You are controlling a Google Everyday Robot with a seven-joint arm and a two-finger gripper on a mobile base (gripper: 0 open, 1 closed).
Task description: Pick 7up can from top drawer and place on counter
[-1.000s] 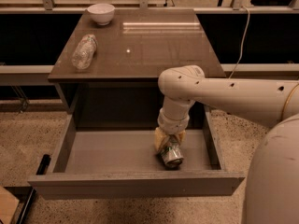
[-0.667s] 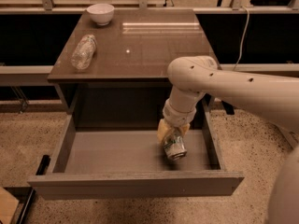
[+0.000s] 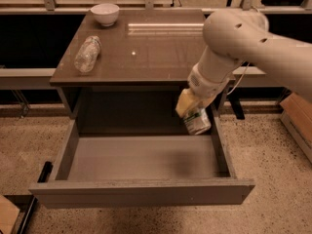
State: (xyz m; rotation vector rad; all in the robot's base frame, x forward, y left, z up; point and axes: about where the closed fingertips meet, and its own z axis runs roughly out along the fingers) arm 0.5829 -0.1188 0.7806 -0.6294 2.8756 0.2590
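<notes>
The 7up can, green and white with a silver end, hangs in my gripper above the right rear part of the open top drawer. The gripper is shut on the can, its yellowish fingers clamped at the can's top. The can is lifted off the drawer floor, just below the front edge of the counter. My white arm reaches in from the upper right.
A clear plastic bottle lies on the counter's left side. A white bowl stands at its back left corner. The drawer's right wall is close under the can. A cardboard box sits on the floor at right.
The gripper has risen from the drawer floor with the can in it, moving up and to the right, toward the counter's front edge.
</notes>
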